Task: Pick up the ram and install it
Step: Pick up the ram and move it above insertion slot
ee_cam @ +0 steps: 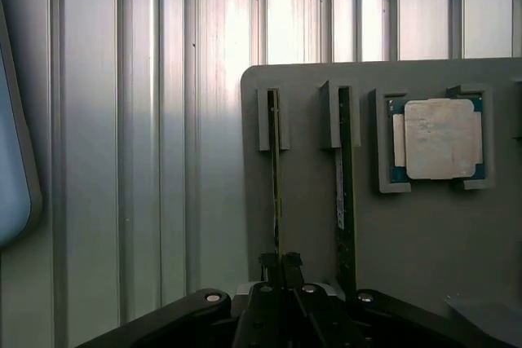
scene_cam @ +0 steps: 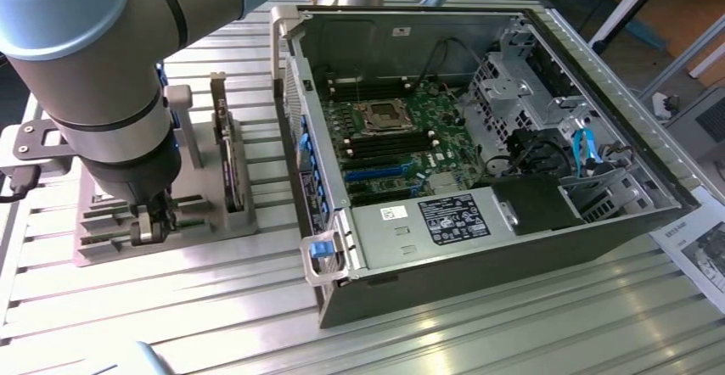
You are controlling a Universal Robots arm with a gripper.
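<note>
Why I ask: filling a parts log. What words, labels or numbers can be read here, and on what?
Nothing legible.
Black label on the power supply: too small.
White sticker beside it: too small.
Small sticker on the computer case wall: blurred.
Printed sheet beside the case: too small.
Processor lid: markings too faint.

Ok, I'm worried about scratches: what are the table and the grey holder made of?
The table looks like bare brushed aluminium: ribbed slats with streaky glare. The holder is matte grey with no glare, probably plastic, though I can't be sure.

Near end of the ram (ee_cam: 276, 177) out of sight behind the pincer (ee_cam: 280, 270)
</note>
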